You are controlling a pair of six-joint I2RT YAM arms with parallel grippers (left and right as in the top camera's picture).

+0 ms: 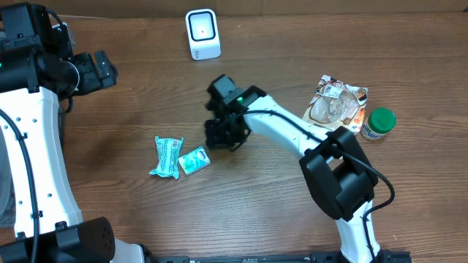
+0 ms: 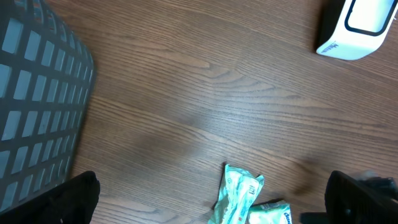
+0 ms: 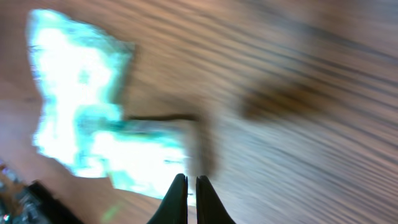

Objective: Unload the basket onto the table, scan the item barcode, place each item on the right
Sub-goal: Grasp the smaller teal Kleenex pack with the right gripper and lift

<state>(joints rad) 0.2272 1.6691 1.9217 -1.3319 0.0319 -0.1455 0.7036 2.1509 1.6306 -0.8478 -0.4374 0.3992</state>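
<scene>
Scanner, white, upright near far edge of table. Packet, green, flat mid-table, against crumpled green wrapper. Right gripper clenched, just beside packet. Left gripper released, jaws wide, far left. Bag and jar at right.

White links on left arm and right arm; black joint housings, black cables; green light at right wrist; thin dark fingertips.

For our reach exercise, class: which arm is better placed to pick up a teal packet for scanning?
The right arm, probably: its shut jaws hang beside the teal packets; the left arm sits far off.
</scene>
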